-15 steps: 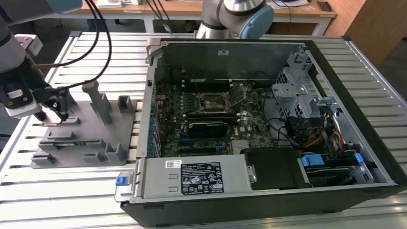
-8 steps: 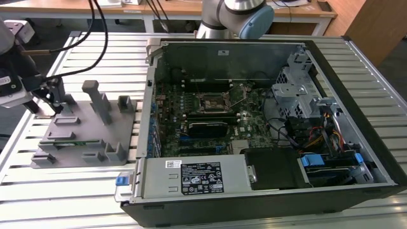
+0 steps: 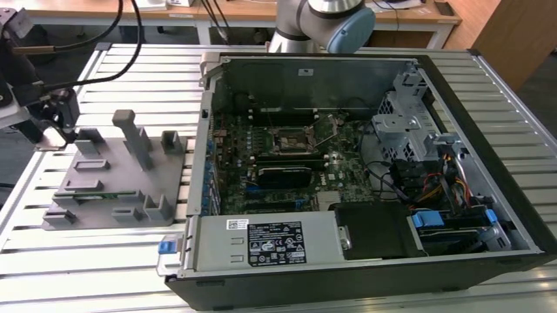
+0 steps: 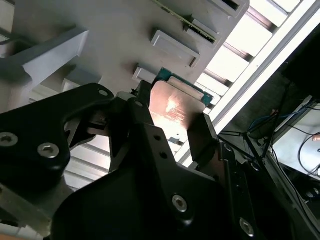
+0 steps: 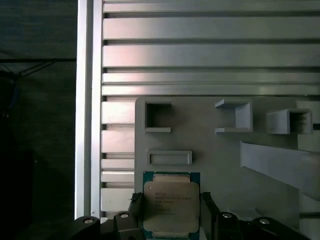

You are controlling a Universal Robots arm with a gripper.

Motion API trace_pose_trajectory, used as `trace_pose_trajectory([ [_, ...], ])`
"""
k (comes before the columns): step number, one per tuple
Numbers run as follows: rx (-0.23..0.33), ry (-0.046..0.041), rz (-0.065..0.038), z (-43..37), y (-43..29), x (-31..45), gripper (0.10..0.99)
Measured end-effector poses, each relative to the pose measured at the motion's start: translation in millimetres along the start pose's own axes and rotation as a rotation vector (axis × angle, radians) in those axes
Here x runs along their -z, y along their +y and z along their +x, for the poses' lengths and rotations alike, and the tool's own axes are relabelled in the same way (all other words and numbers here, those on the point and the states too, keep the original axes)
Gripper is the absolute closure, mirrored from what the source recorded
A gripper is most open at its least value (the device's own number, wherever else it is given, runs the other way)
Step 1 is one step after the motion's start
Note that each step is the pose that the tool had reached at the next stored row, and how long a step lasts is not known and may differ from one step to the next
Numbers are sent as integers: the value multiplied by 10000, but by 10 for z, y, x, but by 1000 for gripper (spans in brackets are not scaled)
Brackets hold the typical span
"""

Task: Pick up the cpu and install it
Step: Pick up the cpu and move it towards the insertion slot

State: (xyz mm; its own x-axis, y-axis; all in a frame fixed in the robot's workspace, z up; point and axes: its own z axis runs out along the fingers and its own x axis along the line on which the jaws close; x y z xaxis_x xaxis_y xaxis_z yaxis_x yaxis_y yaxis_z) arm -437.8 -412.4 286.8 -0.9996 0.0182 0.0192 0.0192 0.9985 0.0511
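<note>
Black pincer (image 3: 59, 134) on the downward-pointing arm is closed on two opposite edges of the small square silver-topped cpu (image 5: 171, 197), held level in the air, top up, just off the grey plastic fixture's (image 5: 220, 160) corner.

pale silver-topped square cpu (image 5: 171, 205), held in the air beside grey fixture (image 5: 210, 145) corner

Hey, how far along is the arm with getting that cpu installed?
Done: the gripper is at the grey fixture, fingers closed on two opposite edges of the cpu. In hand: carrying the cpu, now lifted off the fixture. Left: the install; the motherboard socket in the open case looks empty.
</note>
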Motion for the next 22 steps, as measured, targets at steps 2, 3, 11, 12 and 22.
trace_pose_trajectory([
  [2, -1, 4, -5, 2, 4, 78, 545],
  [3, 1, 1, -25, 2, 5, 111, 545],
  [11, 1, 3, -58, 6, 19, 339, 545],
  [12, 1, 2, -59, 7, 22, 371, 545],
  [22, 1, 2, -59, 15, 45, 773, 545],
])
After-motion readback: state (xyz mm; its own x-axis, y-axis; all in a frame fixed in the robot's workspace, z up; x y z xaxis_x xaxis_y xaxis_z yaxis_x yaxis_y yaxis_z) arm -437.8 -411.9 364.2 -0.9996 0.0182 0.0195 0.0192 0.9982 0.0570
